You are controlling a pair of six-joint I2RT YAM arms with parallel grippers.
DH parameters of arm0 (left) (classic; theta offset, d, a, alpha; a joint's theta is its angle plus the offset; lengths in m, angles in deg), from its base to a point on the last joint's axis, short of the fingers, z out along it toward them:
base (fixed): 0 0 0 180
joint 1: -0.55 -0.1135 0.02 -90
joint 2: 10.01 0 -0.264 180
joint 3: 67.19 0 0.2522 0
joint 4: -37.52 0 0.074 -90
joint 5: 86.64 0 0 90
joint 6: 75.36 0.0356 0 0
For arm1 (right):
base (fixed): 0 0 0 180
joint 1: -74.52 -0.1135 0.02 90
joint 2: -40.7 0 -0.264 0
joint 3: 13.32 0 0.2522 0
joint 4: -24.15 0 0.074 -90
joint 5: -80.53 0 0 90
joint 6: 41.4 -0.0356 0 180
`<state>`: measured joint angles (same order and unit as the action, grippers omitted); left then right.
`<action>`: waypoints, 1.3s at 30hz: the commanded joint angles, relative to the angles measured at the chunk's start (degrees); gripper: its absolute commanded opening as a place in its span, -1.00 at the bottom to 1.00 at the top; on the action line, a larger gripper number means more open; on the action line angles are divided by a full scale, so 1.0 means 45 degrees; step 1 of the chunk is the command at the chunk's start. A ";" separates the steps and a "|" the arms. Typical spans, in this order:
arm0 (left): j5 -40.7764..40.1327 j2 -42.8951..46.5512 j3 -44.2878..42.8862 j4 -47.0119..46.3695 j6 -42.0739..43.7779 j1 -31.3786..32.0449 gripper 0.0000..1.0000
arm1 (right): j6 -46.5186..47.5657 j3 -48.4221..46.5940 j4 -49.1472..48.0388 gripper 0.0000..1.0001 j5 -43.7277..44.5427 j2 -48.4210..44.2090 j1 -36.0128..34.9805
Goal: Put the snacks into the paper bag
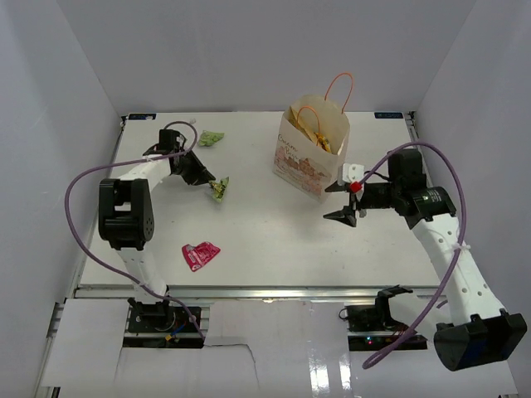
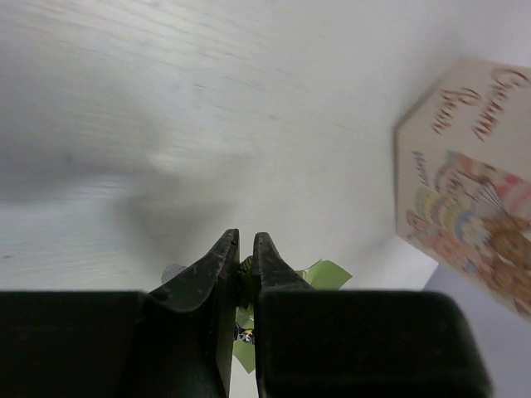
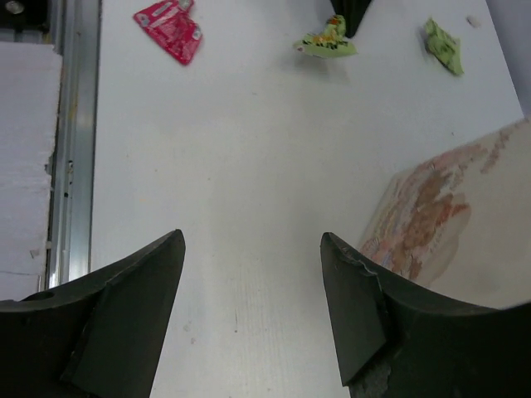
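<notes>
Paper bag point(image 1: 309, 157) stands open at the far middle. Left hand point(image 1: 212, 184) is pinched tight on a green packet point(image 1: 221, 190), likely to carry it there; right hand point(image 1: 335, 201) hangs beside the bag, wide open, empty.

Top view overlooks the whole table point(image 1: 265, 240); both low wrist views share the paper bag point(image 1: 311, 162)
</notes>
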<state>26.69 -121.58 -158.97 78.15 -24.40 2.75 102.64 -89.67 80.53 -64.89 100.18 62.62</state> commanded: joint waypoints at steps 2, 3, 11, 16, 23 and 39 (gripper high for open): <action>0.2917 0.2447 0.1358 -0.2161 0.0963 0.0370 -1.00 | 0.1763 -0.0272 0.1021 0.44 0.0983 -0.0289 -0.2780; 0.3269 0.2933 0.1612 -0.2318 0.0885 0.0700 -1.00 | 0.1219 -0.0136 0.0207 0.43 0.1296 -0.0173 -0.3288; 0.2863 0.4655 0.3759 -0.4756 -0.1281 0.3006 -1.00 | -0.6634 0.0783 -0.5793 0.37 0.5142 0.1993 -0.6982; 0.2336 0.5534 0.4875 -0.5874 -0.2766 0.3554 -1.00 | -1.3094 0.0238 -0.7750 0.51 0.8405 0.3986 -0.7453; 0.2354 0.6588 0.5657 -0.6284 -0.3158 0.3828 -1.00 | -1.6110 -0.0212 -0.8296 0.50 0.9035 0.5353 -0.7531; 0.2725 0.7391 0.6419 -0.6694 -0.3491 0.4024 -1.00 | -1.5956 -0.1268 -0.8668 -0.64 0.8137 0.6528 -0.7570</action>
<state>37.62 -91.74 -130.14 49.93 -39.88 20.58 30.58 -93.80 44.72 -25.35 129.82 29.03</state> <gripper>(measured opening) 0.204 0.215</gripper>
